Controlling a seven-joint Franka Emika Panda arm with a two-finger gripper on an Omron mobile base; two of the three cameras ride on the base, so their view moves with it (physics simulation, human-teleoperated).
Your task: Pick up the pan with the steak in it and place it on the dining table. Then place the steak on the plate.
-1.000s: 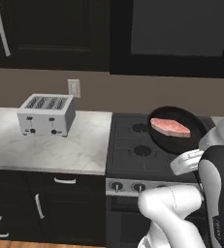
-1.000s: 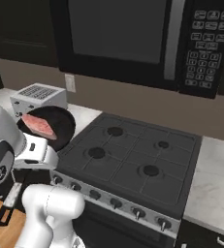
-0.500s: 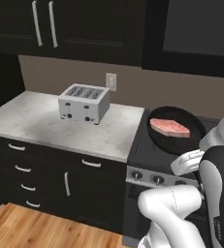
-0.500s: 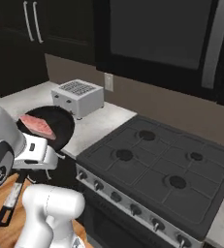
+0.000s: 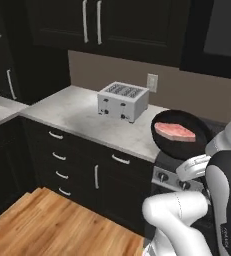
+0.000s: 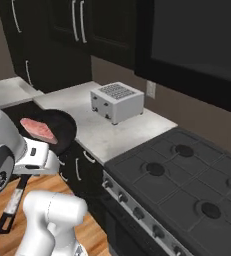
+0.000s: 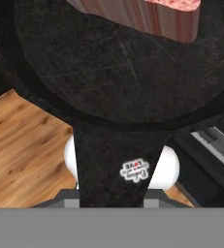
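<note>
My gripper (image 7: 118, 186) was closed on the pan (image 5: 182, 134) handle, carrying the steak (image 5: 174, 131); next, find the table.

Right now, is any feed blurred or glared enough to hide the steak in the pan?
No. Left base view: even light, no glare, steak sharp in the pan. Right base view: steak clear, pan partly behind the arm. Hand view: very close and coarse, steak cropped at the top, end effector shut on the handle.

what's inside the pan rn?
The steak lies alone in the pan, toward the far side; the rest of the dark floor is bare in the hand view. The floor under the steak is covered.
</note>
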